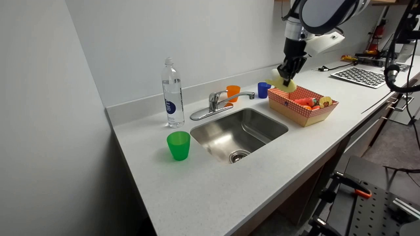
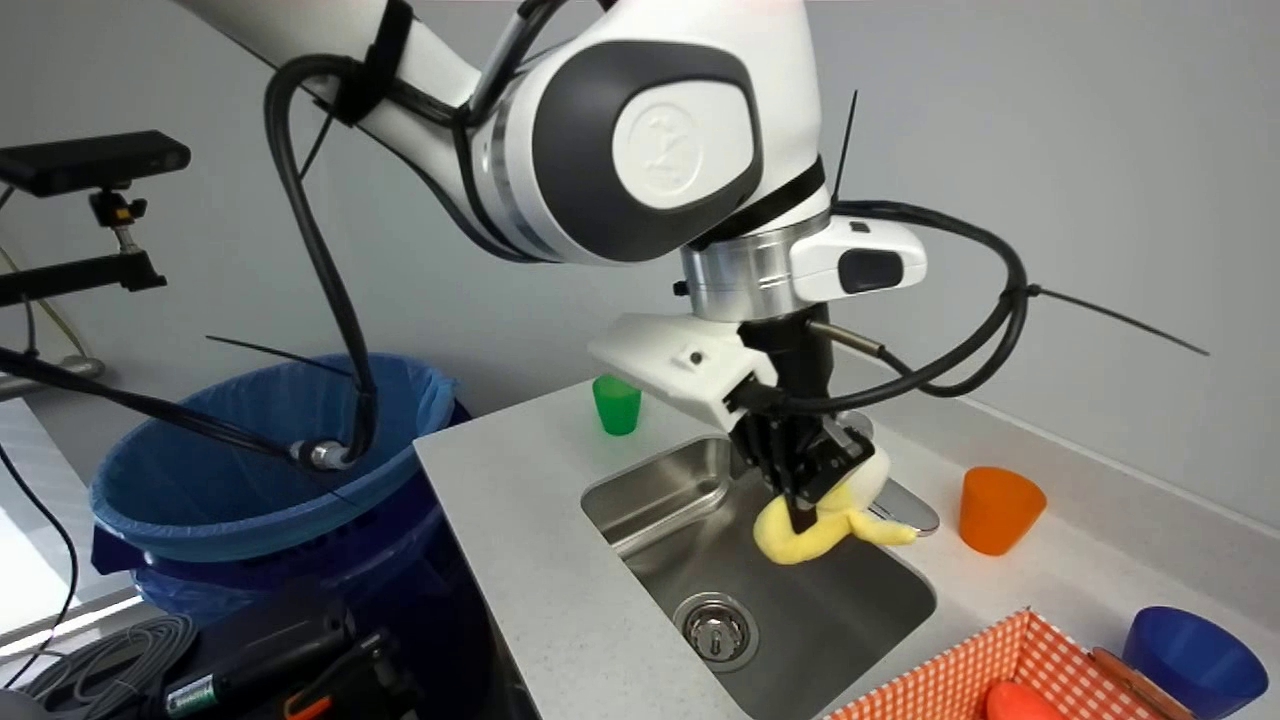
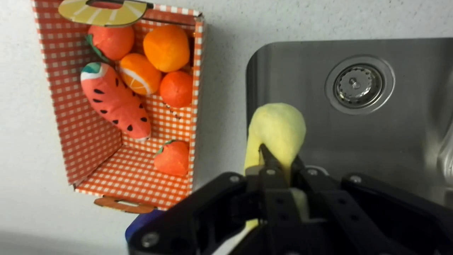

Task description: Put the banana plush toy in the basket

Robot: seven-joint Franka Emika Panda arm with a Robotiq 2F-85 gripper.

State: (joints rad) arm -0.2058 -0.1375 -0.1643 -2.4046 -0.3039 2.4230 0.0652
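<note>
- The banana plush toy is held aloft, clamped by the gripper with its jaws pressed in on the plush; in the wrist view it is seen outside the basket, at its 3 o'clock.
- In the basket, a watermelon-patterned toy, four round red and orange toys and a strawberry-like toy are contained.
- In an exterior view alone, a clear bottle is shown at the sink's 10 o'clock; its label is only partly legible.
- A blue bin is shown only in an exterior view.

soft light, pale glare in steel sink
</note>
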